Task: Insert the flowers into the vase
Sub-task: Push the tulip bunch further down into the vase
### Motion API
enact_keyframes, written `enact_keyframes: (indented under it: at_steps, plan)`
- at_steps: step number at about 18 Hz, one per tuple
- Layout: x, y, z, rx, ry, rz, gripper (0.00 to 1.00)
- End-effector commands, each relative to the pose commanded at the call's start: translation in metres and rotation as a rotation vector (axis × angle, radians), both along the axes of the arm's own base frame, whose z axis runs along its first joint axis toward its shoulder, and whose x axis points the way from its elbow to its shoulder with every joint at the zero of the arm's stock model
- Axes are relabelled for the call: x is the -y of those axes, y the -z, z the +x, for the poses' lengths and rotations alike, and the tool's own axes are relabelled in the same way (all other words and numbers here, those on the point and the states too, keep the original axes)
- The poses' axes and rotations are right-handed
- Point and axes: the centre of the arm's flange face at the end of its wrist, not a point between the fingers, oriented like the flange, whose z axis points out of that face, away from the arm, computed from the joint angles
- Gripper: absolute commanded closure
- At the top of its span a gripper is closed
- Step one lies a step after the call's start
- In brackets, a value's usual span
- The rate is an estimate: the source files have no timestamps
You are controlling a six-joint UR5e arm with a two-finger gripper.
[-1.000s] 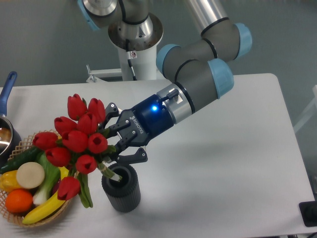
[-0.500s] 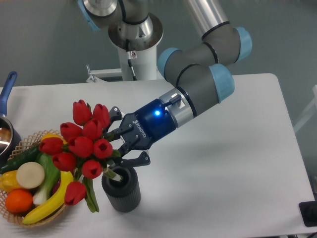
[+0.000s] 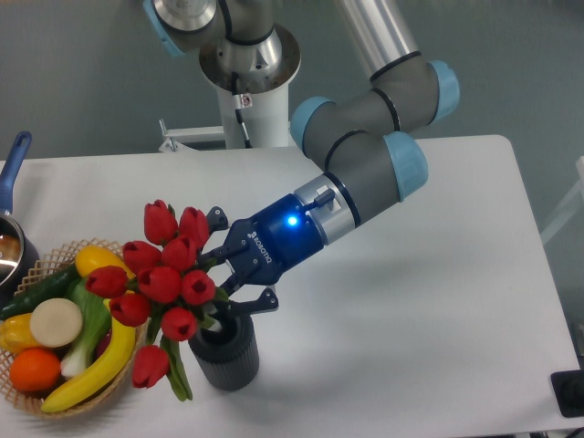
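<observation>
A bunch of red tulips, the flowers point(image 3: 162, 278), leans to the left over the vase point(image 3: 224, 354), a dark grey ribbed cylinder near the table's front. Its green stems run down and right into the vase's mouth. My gripper point(image 3: 225, 276) reaches in from the right, just above the vase, shut on the flowers' stems. The red buds hide part of the fingers. One bud and some leaves hang low at the vase's left side.
A wicker basket point(image 3: 46, 265) with a banana, an orange, a cucumber and other produce sits at the front left, right beside the flowers. A blue-handled pot point(image 3: 14, 178) stands at the left edge. The arm's base is at the back.
The gripper has moved down and a little right with the flowers. The bunch has sunk lower toward the vase and shifted away from the basket.
</observation>
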Motion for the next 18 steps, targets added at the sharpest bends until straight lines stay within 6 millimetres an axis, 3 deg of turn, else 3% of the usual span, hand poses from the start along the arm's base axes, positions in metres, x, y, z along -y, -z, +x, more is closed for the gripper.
enact_keyframes:
  at_steps: [10,18]
  plan:
    - [0.007,0.023,-0.020,0.032,-0.026,-0.022,0.57]
    - [0.004,0.061,-0.020,0.045,-0.019,-0.038,0.58]
